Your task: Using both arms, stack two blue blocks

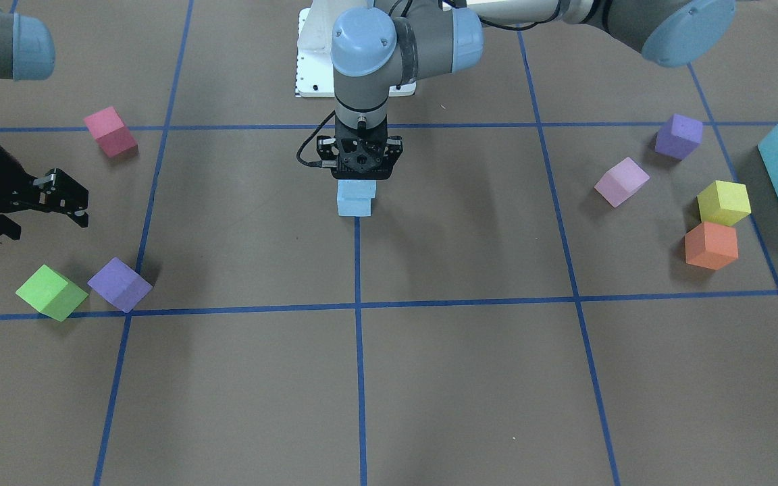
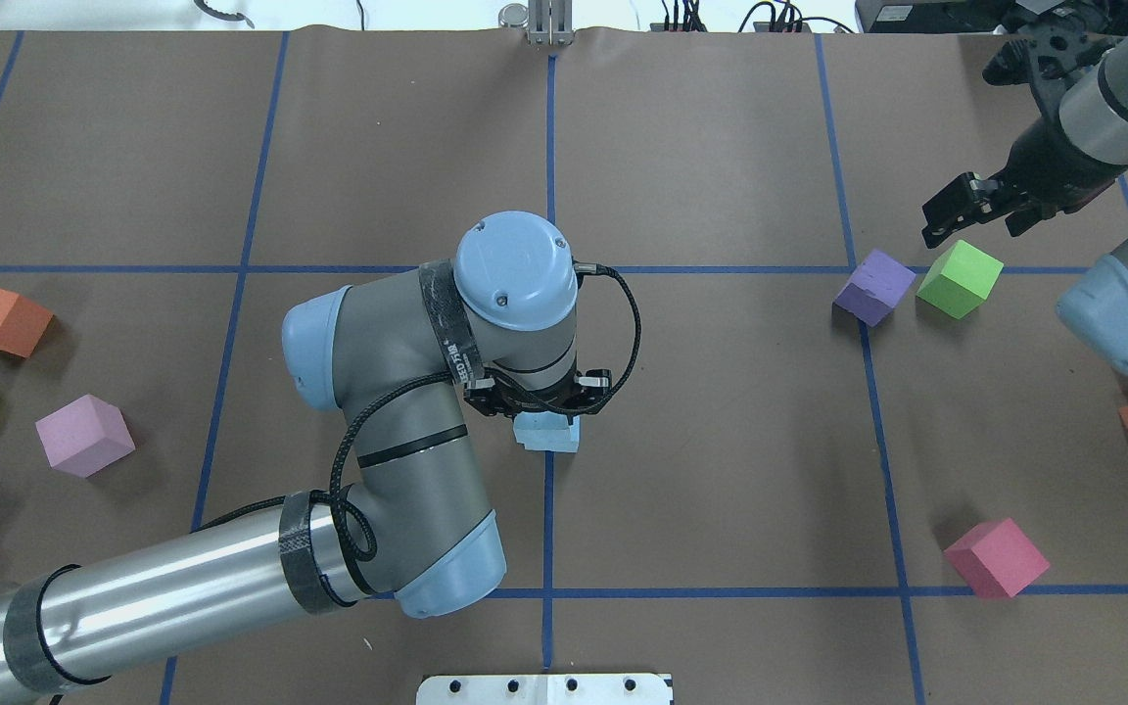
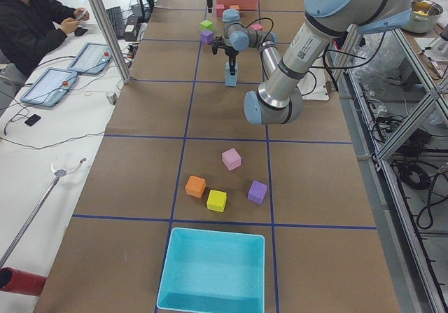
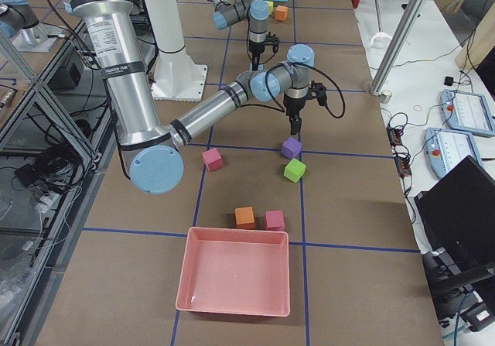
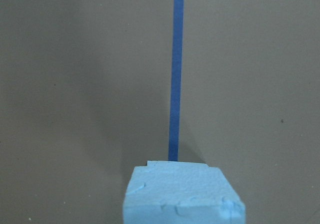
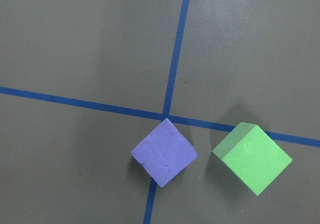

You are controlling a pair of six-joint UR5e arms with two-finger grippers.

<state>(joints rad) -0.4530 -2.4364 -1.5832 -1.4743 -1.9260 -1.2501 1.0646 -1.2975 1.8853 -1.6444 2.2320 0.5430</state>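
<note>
Two blue blocks (image 1: pixel 355 197) sit one on the other directly under the left gripper (image 1: pixel 360 177), at the middle of the bench (image 1: pixel 470 378), on a blue tape line (image 5: pixel 175 73). The upper block (image 1: pixel 358 188) rests on the lower block (image 1: pixel 354 206) a little off square, its edges not quite flush, so you should treat the stack as made but not yet proven. The left arm (image 2: pixel 398 392) reaches in with its elbow bent and its wrist turned straight down, placing the gripper squarely over the pair. That vertical pose suits setting a cube down without nudging the one beneath. The gripper body hides its own fingers in every view, so you cannot tell whether they are clamped on the upper block or parted from it. The left wrist view shows only a pitted blue top face close below, with a sliver of a second blue edge beyond it. The right gripper (image 2: pixel 975 227) hangs well apart from the stack, fingers spread and holding nothing, with a purple cube (image 6: pixel 164 153) and a green cube (image 6: pixel 251 157) on the bench below it. The right arm (image 2: pixel 1107 113) sits off to its own side, probably to leave the left arm room.
</note>
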